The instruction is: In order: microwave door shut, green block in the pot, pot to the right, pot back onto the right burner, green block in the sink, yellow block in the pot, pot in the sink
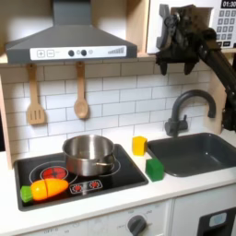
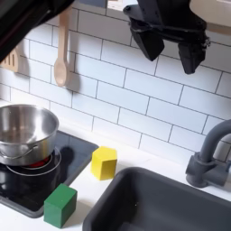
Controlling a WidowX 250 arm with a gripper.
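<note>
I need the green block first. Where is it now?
In both exterior views the green block sits on the counter at the stove's corner, between the pot and the sink.

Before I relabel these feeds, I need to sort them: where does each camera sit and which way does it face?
First exterior view: in front of the toy kitchen, facing the tiled wall; sees the pot, the sink and the arm with the gripper up at the microwave door.
Second exterior view: closer, higher, looking down; sees the gripper.
Both show the green block and the yellow block.
</note>
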